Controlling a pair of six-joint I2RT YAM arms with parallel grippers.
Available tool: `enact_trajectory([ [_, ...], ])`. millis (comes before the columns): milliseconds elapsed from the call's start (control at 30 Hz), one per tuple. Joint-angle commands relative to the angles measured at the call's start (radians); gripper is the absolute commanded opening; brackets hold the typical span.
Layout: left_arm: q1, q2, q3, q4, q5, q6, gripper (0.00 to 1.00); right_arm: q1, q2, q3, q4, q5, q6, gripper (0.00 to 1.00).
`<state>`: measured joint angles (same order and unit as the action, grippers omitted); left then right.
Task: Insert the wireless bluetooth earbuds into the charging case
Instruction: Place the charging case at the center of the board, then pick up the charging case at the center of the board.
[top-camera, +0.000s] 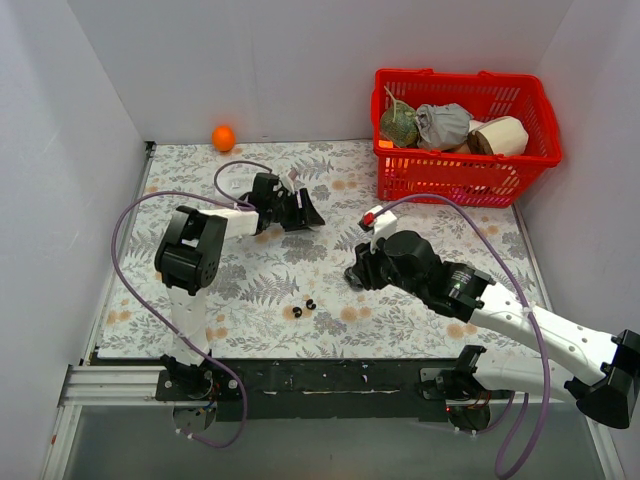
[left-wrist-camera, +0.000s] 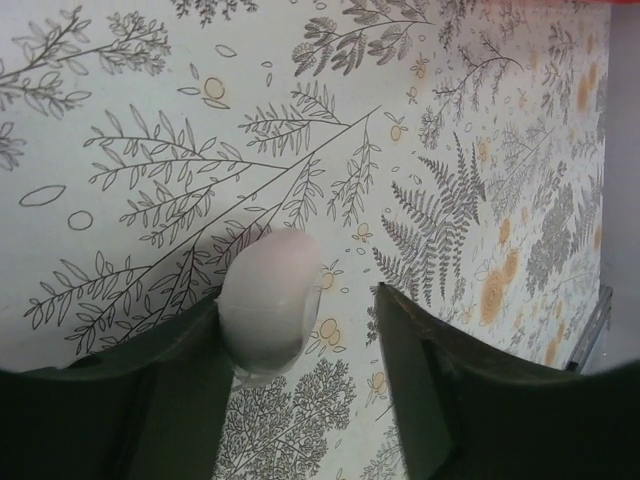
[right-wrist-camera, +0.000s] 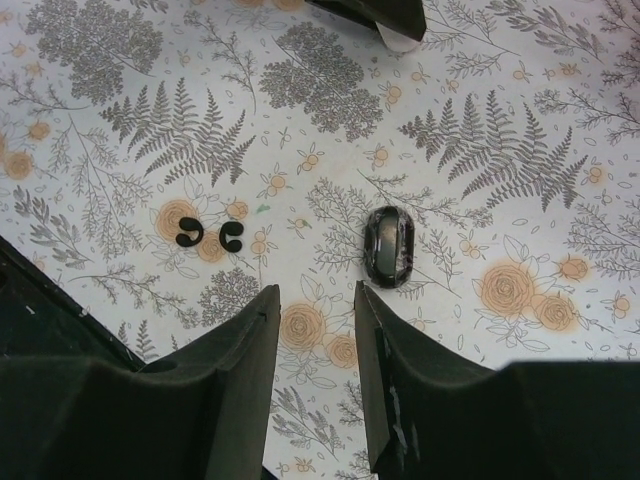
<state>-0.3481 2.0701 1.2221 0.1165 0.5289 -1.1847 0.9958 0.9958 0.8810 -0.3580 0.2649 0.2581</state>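
Earbuds (right-wrist-camera: 189, 234) lie loose as a pair on the patterned surface (right-wrist-camera: 520, 160), just ahead of the right fingers (right-wrist-camera: 245, 350) and off to their left; a dark oval case (right-wrist-camera: 388, 245), which I take for the charging case, sits just ahead to their right, apart from the buds. Right fingers stand narrowly parted and hold nothing; left fingers (left-wrist-camera: 430, 370) stand wide, a white oval pebble (left-wrist-camera: 270, 305) touching one of them, unclamped. For a clean pick, the right fingers should swing left, centre over one bud only, come down plumb almost to the surface, then close softly; buds this small will likely skid from a lopsided pinch, and the neighbour lies near enough to get knocked.
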Motion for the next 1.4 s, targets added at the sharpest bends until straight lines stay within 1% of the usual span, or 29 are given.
enact_trajectory([
  [0, 0.004, -0.030, -0.013, -0.080, -0.064, 0.049, 0.97, -0.005, -0.014, 0.050, -0.012, 0.053, -0.010, 0.44],
  [167, 0.035, -0.088, -0.044, -0.107, -0.073, 0.065, 0.98, -0.006, -0.023, 0.042, -0.021, 0.059, -0.011, 0.44],
  [267, 0.069, -0.152, -0.073, -0.155, -0.092, 0.077, 0.98, -0.008, -0.034, 0.032, -0.024, 0.069, -0.008, 0.45],
  [367, 0.106, -0.264, -0.117, -0.201, -0.134, 0.076, 0.98, -0.009, -0.046, 0.015, -0.019, 0.083, -0.008, 0.45],
  [400, 0.109, -0.296, -0.127, -0.240, -0.164, 0.076, 0.98, -0.009, -0.048, 0.013, -0.018, 0.088, -0.007, 0.46],
  [433, 0.109, -0.367, -0.143, -0.261, -0.234, 0.076, 0.98, -0.009, -0.048, 0.007, -0.016, 0.102, -0.003, 0.46],
  [500, 0.107, -0.433, -0.162, -0.323, -0.312, 0.059, 0.98, -0.011, -0.039, -0.007, -0.016, 0.129, 0.007, 0.49],
  [533, 0.104, -0.502, -0.161, -0.363, -0.372, 0.044, 0.98, -0.011, -0.034, -0.013, -0.015, 0.163, 0.012, 0.50],
  [567, 0.083, -0.531, -0.168, -0.397, -0.488, 0.028, 0.98, -0.013, -0.026, -0.019, -0.013, 0.177, 0.021, 0.50],
  [633, 0.048, -0.609, -0.203, -0.436, -0.587, 0.019, 0.98, -0.016, -0.011, -0.046, 0.005, 0.203, 0.030, 0.52],
  [667, 0.017, -0.687, -0.257, -0.433, -0.636, -0.010, 0.98, -0.019, -0.003, -0.059, 0.016, 0.200, 0.035, 0.54],
  [700, 0.014, -0.721, -0.285, -0.414, -0.633, -0.048, 0.98, -0.022, 0.015, -0.065, 0.022, 0.192, 0.041, 0.56],
  [767, 0.021, -0.786, -0.358, -0.358, -0.584, -0.108, 0.98, -0.028, 0.036, -0.076, 0.019, 0.186, 0.067, 0.62],
  [800, 0.023, -0.795, -0.404, -0.338, -0.454, -0.157, 0.98, -0.031, 0.055, -0.076, 0.016, 0.183, 0.091, 0.63],
  [833, 0.026, -0.803, -0.430, -0.312, -0.385, -0.150, 0.98, -0.032, 0.061, -0.074, 0.010, 0.183, 0.104, 0.63],
  [867, 0.026, -0.812, -0.455, -0.251, -0.313, -0.147, 0.98, -0.034, 0.063, -0.074, 0.010, 0.183, 0.112, 0.63],
  [900, 0.023, -0.840, -0.513, -0.192, -0.132, -0.129, 0.98, -0.036, 0.055, -0.074, 0.008, 0.185, 0.131, 0.63],
  [933, 0.006, -0.857, -0.527, -0.155, -0.135, -0.131, 0.98, -0.036, 0.044, -0.074, 0.007, 0.192, 0.138, 0.63],
  [967, -0.071, -0.867, -0.527, -0.147, -0.173, -0.119, 0.98, -0.036, 0.032, -0.079, 0.008, 0.195, 0.144, 0.63],
  [1000, -0.121, -0.867, -0.517, -0.150, -0.194, -0.087, 0.98, -0.036, 0.005, -0.079, 0.007, 0.200, 0.147, 0.63],
  [1033, -0.165, -0.854, -0.481, -0.170, -0.260, -0.035, 0.98, -0.036, -0.014, -0.080, 0.002, 0.204, 0.147, 0.63],
  [1067, -0.243, -0.829, -0.455, -0.199, -0.277, -0.023, 0.98, -0.036, -0.029, -0.086, -0.005, 0.208, 0.145, 0.63],
  [1133, -0.300, -0.754, -0.408, -0.212, -0.320, -0.013, 0.98, -0.036, -0.080, -0.091, -0.021, 0.214, 0.138, 0.63],
  [1167, -0.337, -0.730, -0.395, -0.222, -0.320, -0.016, 0.98, -0.036, -0.094, -0.086, -0.036, 0.221, 0.135, 0.63],
  [1233, -0.362, -0.655, -0.366, -0.233, -0.307, -0.012, 0.98, -0.036, -0.137, -0.082, -0.094, 0.243, 0.133, 0.63],
  [1333, -0.406, -0.588, -0.309, -0.268, -0.326, 0.036, 0.98, -0.036, -0.203, -0.086, -0.139, 0.244, 0.132, 0.63],
  [1367, -0.437, -0.553, -0.285, -0.279, -0.367, 0.072, 0.98, -0.037, -0.218, -0.089, -0.148, 0.235, 0.132, 0.62],
])
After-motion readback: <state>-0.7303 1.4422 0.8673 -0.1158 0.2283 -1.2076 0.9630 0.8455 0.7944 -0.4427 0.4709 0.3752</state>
